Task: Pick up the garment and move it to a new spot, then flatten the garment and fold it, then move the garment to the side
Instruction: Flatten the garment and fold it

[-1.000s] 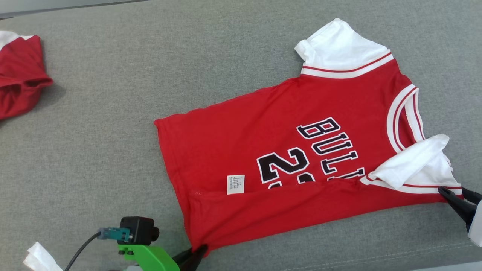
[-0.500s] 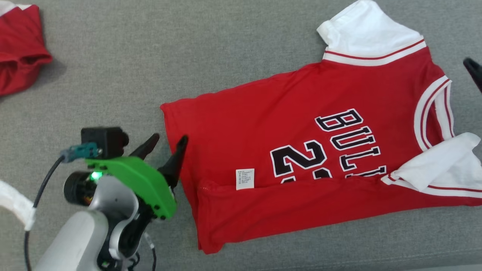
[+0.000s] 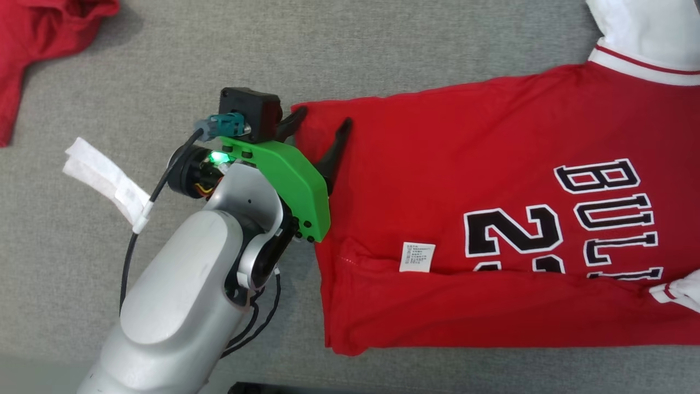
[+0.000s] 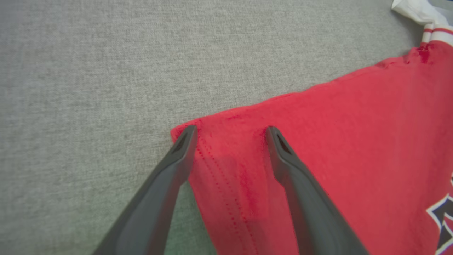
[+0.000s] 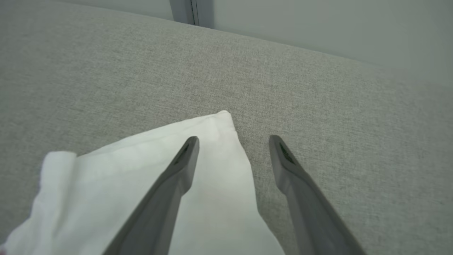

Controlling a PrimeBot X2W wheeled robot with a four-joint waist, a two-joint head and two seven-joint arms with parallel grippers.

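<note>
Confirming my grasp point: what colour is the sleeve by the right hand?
White sleeve, best in right wrist view.

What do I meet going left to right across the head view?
Spare red garment → white strip → left hand, open at the jersey's corner → care label → black number → white sleeve.

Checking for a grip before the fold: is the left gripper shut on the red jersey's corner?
No, the left gripper has its fingers spread wide apart over the corner of the jersey.
</note>
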